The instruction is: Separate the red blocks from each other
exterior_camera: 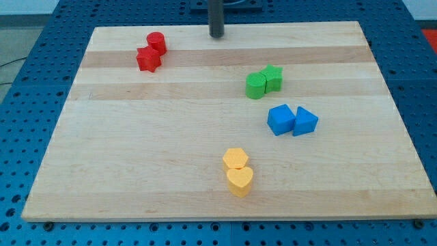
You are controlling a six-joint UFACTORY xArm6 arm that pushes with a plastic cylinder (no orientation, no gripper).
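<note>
Two red blocks touch at the view's top left: a red cylinder (157,42) and, just below and left of it, a red star-shaped block (147,59). My tip (216,35) rests on the board near the top edge, well to the right of the red pair and apart from every block.
A green cylinder (256,86) and a green star-like block (272,78) touch right of centre. A blue cube-like block (280,119) and a blue triangular block (304,122) touch below them. A yellow hexagon (235,159) and a yellow heart (240,180) touch near the bottom. The wooden board (136,150) lies on a blue perforated table.
</note>
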